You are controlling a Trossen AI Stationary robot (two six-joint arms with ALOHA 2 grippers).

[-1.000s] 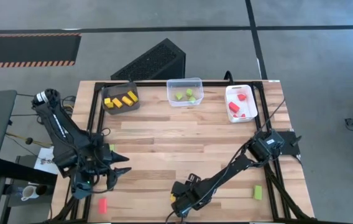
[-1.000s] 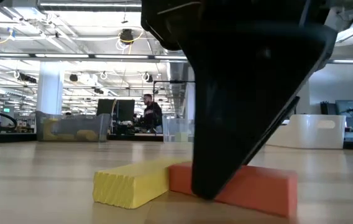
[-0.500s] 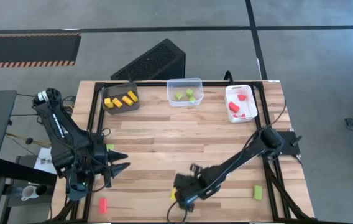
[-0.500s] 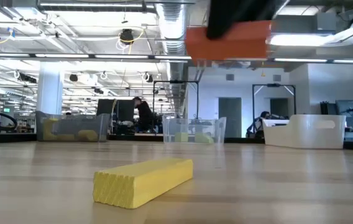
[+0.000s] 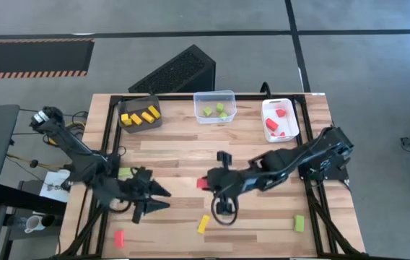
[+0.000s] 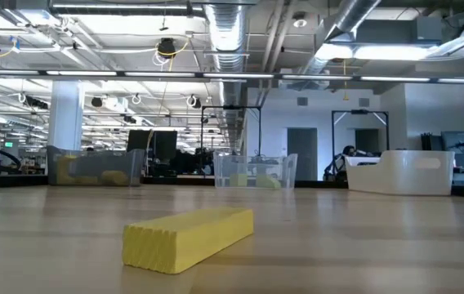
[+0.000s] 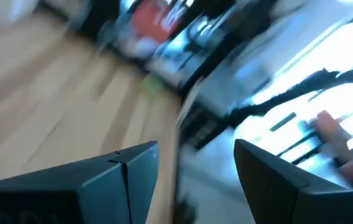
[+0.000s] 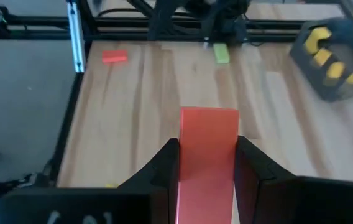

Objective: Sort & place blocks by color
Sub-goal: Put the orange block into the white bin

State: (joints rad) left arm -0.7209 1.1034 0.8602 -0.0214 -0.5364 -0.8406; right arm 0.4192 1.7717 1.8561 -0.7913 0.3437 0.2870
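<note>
My right gripper (image 5: 206, 182) hangs above the middle of the table, shut on a red block (image 8: 209, 149). Its fingers point toward the table's left side. My left gripper (image 5: 163, 198) stands open over the left half of the table, nothing between its fingers (image 7: 133, 168). Lying flat on the wood are a yellow block (image 5: 203, 224), a red block (image 5: 119, 237) near the front left corner, a green block (image 5: 299, 223) at the front right and a green block (image 5: 125, 172) by the left arm. My right gripper pinches the red block's two long sides (image 8: 186, 163) between its two fingers. The fingers lie along the block, whose far end (image 8: 209, 115) sticks out past the fingertips. They slant downward toward the table's left. The block is lifted clear of the table.
Along the far edge stand a dark bin (image 5: 142, 123) with yellow blocks, a clear bin (image 5: 214, 95) with green blocks and a white bin (image 5: 265, 119) with red blocks. The black table frame (image 5: 111, 137) runs along the left and right sides.
My right gripper has risen from the near edge and gone toward the table's middle, lifting the red block clear from beside the yellow block, which stays put. My left gripper has swung toward the table's right and turned.
</note>
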